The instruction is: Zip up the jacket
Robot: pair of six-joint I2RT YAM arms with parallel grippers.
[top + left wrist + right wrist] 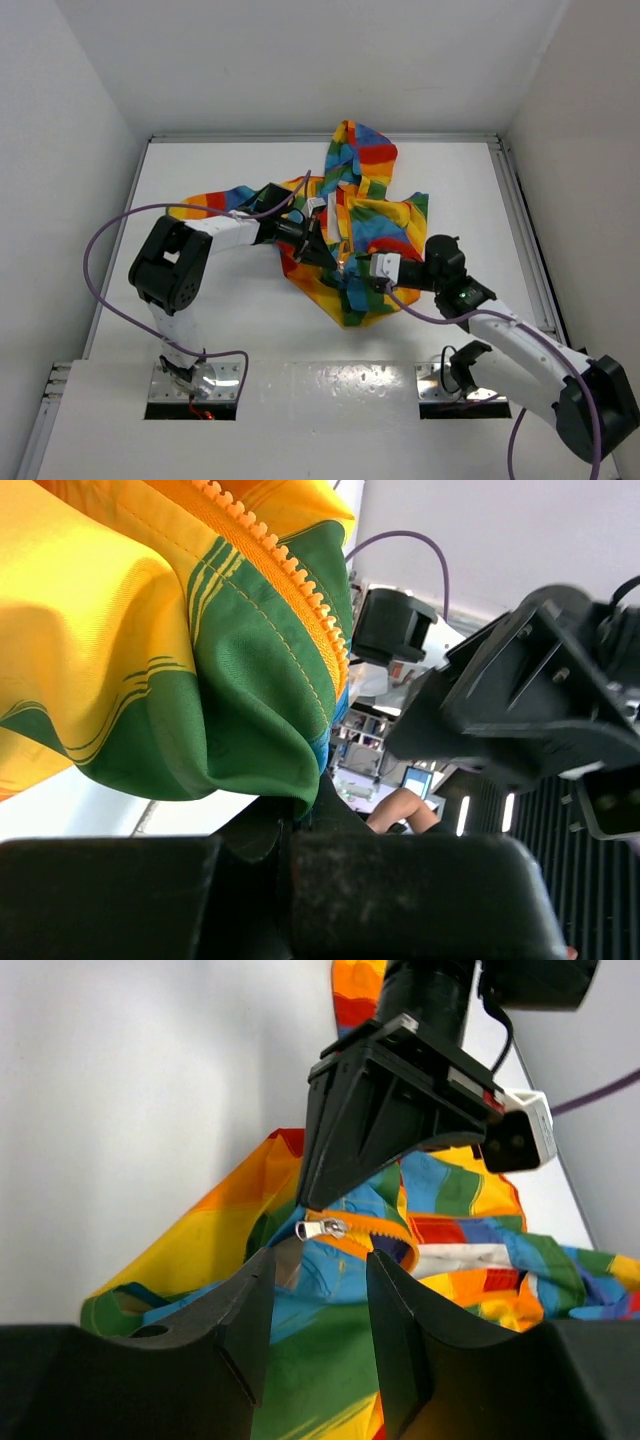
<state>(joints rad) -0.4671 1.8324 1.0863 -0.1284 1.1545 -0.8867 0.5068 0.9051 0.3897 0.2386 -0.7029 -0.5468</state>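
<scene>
Left tool [318,1192] clamped on jacket [365,215] fabric. Right tool [318,1260] parted, empty, short of pull tab [322,1229]. Risk: jaws catch loose fabric and miss the tab.

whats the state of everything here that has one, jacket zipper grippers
jacket, crumpled on the table, one edge pinched
zipper, teeth unjoined where visible
zipper pull, free, not gripped
left gripper, shut on the jacket by the zipper
right gripper, open, holding nothing, facing the zipper pull
</scene>
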